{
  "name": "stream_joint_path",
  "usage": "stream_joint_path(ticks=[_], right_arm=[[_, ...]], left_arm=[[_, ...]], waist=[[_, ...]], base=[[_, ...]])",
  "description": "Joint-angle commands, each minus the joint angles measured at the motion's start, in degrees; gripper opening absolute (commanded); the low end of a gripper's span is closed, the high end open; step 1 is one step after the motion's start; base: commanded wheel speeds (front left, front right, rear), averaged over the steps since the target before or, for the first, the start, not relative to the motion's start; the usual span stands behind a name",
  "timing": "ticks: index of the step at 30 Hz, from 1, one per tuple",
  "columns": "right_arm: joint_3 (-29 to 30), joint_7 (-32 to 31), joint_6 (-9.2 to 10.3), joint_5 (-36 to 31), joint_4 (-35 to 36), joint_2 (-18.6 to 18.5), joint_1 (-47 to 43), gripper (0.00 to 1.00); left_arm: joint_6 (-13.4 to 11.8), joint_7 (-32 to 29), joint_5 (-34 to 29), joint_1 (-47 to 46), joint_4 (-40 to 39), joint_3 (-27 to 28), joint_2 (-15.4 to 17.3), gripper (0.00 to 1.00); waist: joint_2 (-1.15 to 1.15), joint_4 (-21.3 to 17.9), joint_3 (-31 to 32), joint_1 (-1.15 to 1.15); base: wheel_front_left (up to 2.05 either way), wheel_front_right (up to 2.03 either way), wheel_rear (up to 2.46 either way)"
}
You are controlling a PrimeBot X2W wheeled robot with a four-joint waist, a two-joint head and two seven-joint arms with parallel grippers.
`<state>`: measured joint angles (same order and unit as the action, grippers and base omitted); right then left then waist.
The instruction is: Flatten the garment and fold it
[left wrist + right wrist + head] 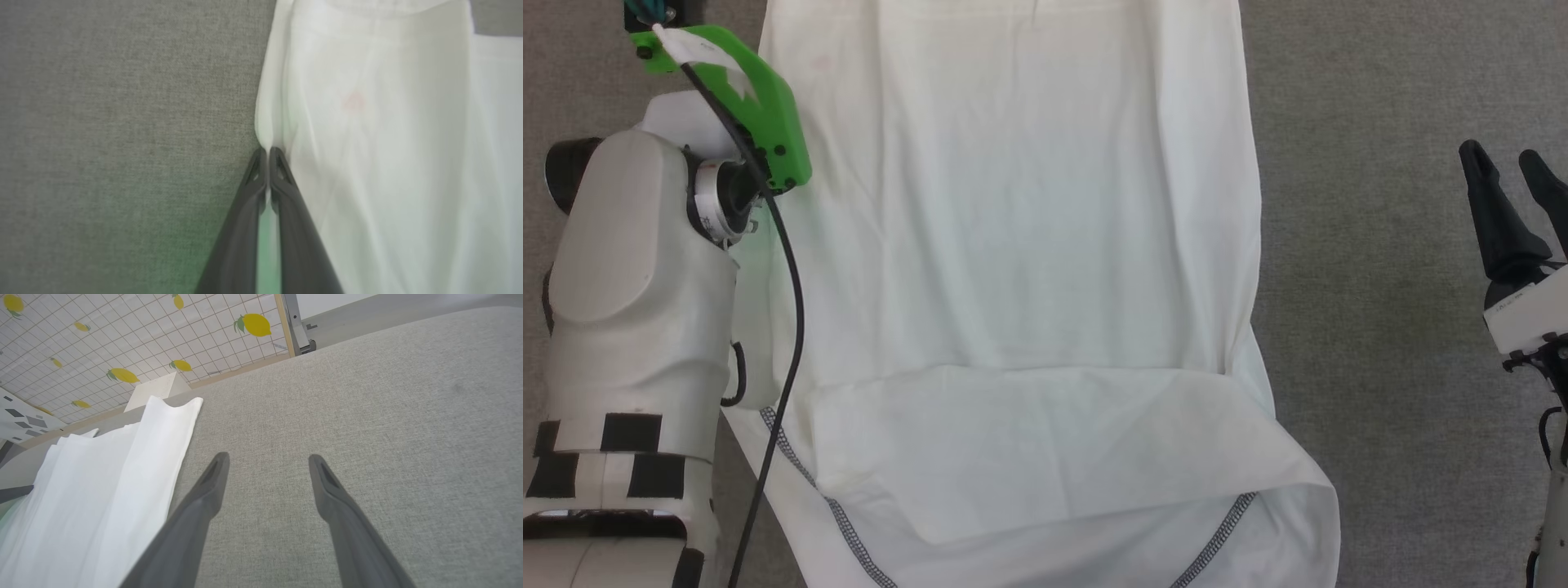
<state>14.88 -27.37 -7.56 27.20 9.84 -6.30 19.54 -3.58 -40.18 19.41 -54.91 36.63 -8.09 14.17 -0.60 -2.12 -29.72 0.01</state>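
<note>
The garment (1021,245), a white T-shirt with grey-black stitched hems, lies spread lengthwise on the grey fabric surface (1364,245). Its near part is folded back over itself. In the left wrist view my left gripper (267,153) is shut on the garment's (388,163) left edge, a pinch of white cloth between the tips. In the head view the left arm reaches along that edge and its fingers are hidden under the green wrist mount (756,106). My right gripper (1507,175) stands open over bare grey surface to the garment's right, nothing between its fingers (212,477). The garment (102,490) lies to its left.
A white box (157,390) stands beyond the garment's far end. Behind the surface is a tiled wall (122,339) with lemon prints and a metal post (296,324). A black cable (788,327) runs along the left arm. Bare grey surface lies right of the garment.
</note>
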Motion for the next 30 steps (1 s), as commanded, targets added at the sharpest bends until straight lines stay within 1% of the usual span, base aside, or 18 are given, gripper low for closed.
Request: stream_joint_path(ticks=[1, 5, 7, 13, 18, 22, 25, 30], right_arm=[[-0.20, 0.52, 0.08, -0.18, -0.25, 0.00, 0.78, 1.00], [-0.24, 0.78, 0.08, -0.52, -1.22, -0.10, 0.50, 1.00], [-0.14, 0.87, 0.08, -0.70, -1.78, -0.19, 0.28, 1.00], [-0.37, 1.29, 0.08, -0.81, -3.14, 0.04, -0.23, 1.00], [-0.88, 1.84, 0.08, -1.01, -4.87, 0.43, -1.04, 1.00], [-0.95, 2.41, 0.08, -0.93, -6.16, 0.77, -1.70, 1.00], [-0.83, 2.73, 0.08, -0.92, -7.01, 1.03, -2.46, 1.00], [-0.63, 3.09, 0.08, -0.96, -8.14, 1.51, -3.82, 1.00]], left_arm=[[0.08, 0.67, 1.34, 3.37, 1.18, 0.42, -1.31, 0.00], [0.01, 4.96, 4.68, 3.07, -1.02, 3.85, -2.03, 0.00], [0.34, 6.16, 5.60, 2.90, -2.13, 4.84, -1.66, 0.00], [1.29, 7.35, 7.10, 3.07, -7.01, 6.45, 0.08, 0.00], [1.29, 7.37, 7.38, 3.67, -11.44, 6.89, 1.17, 0.00], [2.27, 6.99, 7.59, 3.97, -15.13, 5.89, 1.03, 0.00], [3.63, 6.56, 7.66, 4.01, -17.53, 4.07, 0.13, 0.00], [6.99, 5.20, 8.46, 4.39, -20.83, -0.48, -2.63, 0.00]], waist=[[0.58, 0.09, 0.43, -0.01], [0.58, 0.74, 1.81, -0.01], [0.58, 1.25, 2.74, -0.01], [0.58, 2.52, 5.73, -0.01], [0.58, 2.96, 8.74, -0.01], [0.58, 2.94, 11.09, -0.01], [0.58, 2.71, 13.03, -0.01], [0.58, 1.97, 16.25, -0.01]], base=[[0.00, 0.00, 0.00], [0.00, 0.00, 0.00], [0.00, 0.00, 0.00], [0.00, 0.00, 0.00], [0.00, 0.00, 0.00], [0.00, 0.00, 0.00], [0.00, 0.00, 0.00], [0.00, 0.00, 0.00]])
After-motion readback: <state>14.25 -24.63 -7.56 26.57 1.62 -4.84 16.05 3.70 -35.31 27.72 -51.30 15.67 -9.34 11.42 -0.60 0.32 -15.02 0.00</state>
